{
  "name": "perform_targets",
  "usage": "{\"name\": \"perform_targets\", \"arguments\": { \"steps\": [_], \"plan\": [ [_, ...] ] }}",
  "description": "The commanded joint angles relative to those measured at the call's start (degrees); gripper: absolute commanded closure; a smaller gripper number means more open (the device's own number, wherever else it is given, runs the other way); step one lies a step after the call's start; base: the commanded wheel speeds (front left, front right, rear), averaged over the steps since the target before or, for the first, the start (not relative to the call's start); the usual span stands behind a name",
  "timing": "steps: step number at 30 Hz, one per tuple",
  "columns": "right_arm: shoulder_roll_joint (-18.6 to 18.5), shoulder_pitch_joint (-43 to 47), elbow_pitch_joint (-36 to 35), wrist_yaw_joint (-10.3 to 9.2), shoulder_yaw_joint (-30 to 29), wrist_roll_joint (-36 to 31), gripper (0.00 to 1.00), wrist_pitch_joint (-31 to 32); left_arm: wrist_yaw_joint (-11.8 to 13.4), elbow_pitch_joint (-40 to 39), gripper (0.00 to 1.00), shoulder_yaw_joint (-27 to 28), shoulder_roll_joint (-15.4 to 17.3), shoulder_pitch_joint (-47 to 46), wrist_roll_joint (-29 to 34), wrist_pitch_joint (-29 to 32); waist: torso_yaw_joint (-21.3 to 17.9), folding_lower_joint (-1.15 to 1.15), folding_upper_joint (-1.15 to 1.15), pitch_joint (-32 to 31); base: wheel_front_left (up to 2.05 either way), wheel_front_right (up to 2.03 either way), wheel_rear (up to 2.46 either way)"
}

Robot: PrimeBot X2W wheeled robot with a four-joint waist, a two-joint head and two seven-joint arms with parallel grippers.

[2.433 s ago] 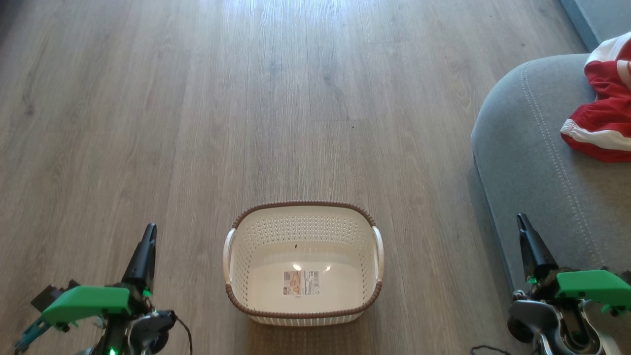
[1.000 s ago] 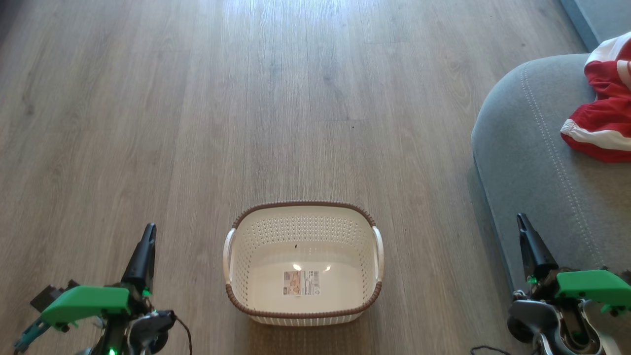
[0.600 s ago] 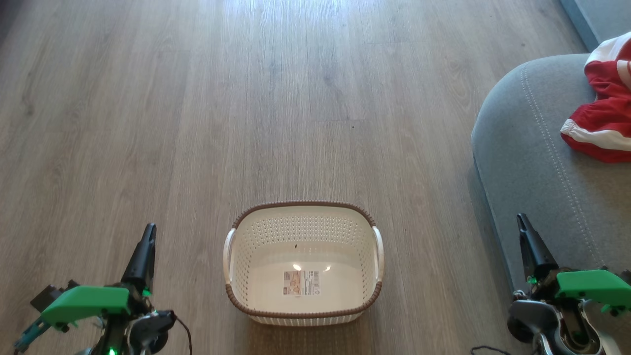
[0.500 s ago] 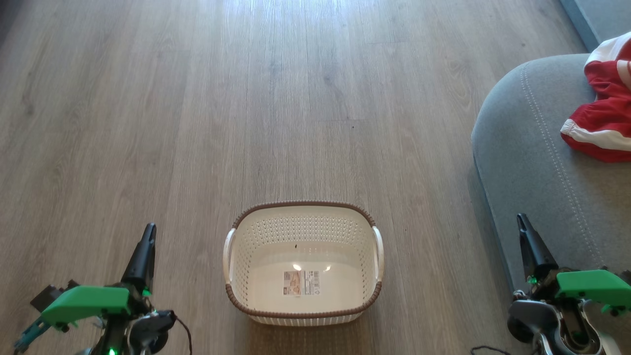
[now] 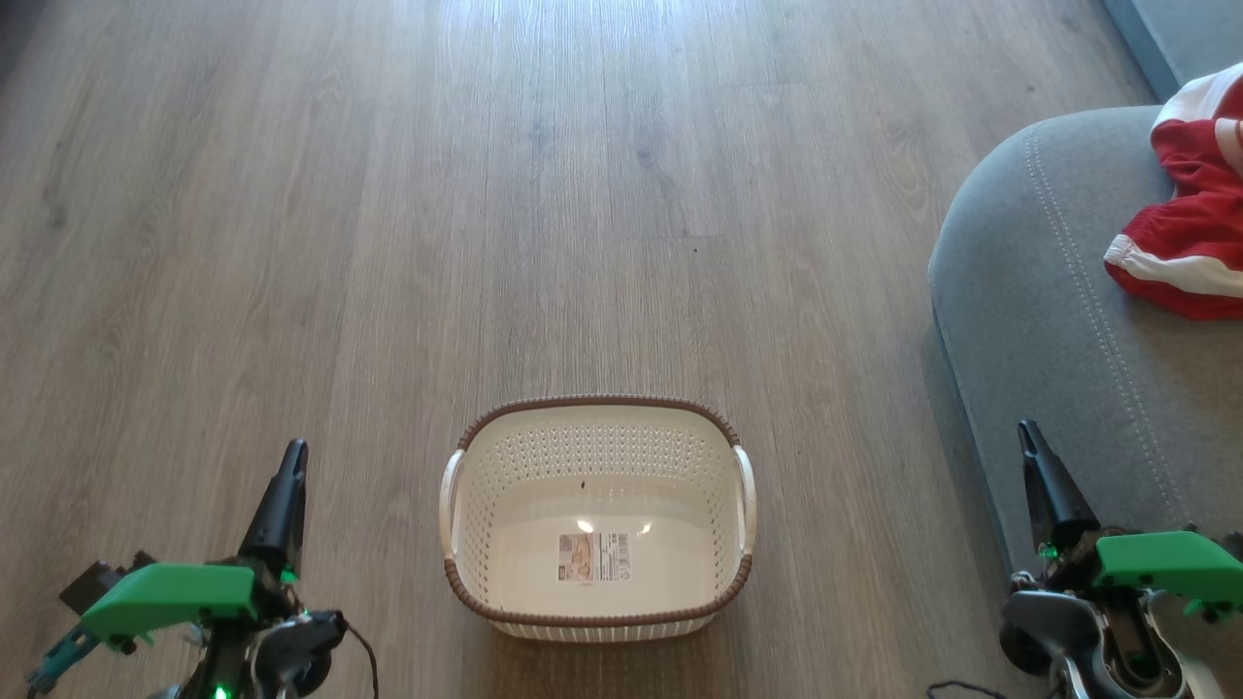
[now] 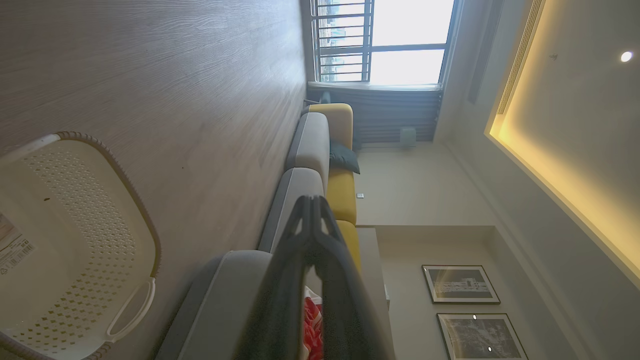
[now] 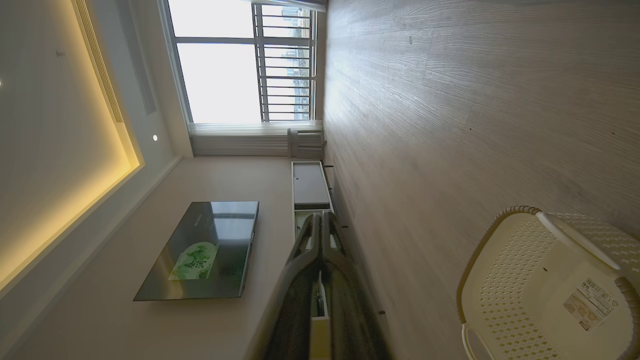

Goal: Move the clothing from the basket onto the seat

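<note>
Head view puts the clothing (image 5: 1180, 262) on the seat (image 5: 1049, 340) at three o'clock; the basket (image 5: 597, 403) at six holds just its label (image 5: 593, 556). Nothing has shifted lately, so we judge the task done. Our left fingers (image 5: 282, 505) and right fingers (image 5: 1044, 485) rest pressed together, empty.

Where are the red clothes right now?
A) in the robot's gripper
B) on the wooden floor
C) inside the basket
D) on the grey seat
D: the clothing lies on the seat, while the basket on the floor has just its label inside.
</note>
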Motion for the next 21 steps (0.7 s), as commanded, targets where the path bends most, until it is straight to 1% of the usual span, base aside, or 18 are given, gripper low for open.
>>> {"name": "perform_targets", "arguments": {
  "steps": [1,21],
  "plan": [
    [-0.62,-3.2,-2.21,0.0,1.03,0.34,1.0,0.33,-0.54,-1.98,1.0,1.97,0.49,-2.63,-0.38,0.43,0.0,0.0,0.0,0.0,0.0,0.0,0.0],
    [-0.62,-3.2,-2.21,0.0,1.03,0.34,1.0,0.32,-0.54,-1.99,1.0,1.96,0.49,-2.63,-0.38,0.43,0.0,0.0,0.0,0.0,0.0,0.0,0.0]
  ]
}}
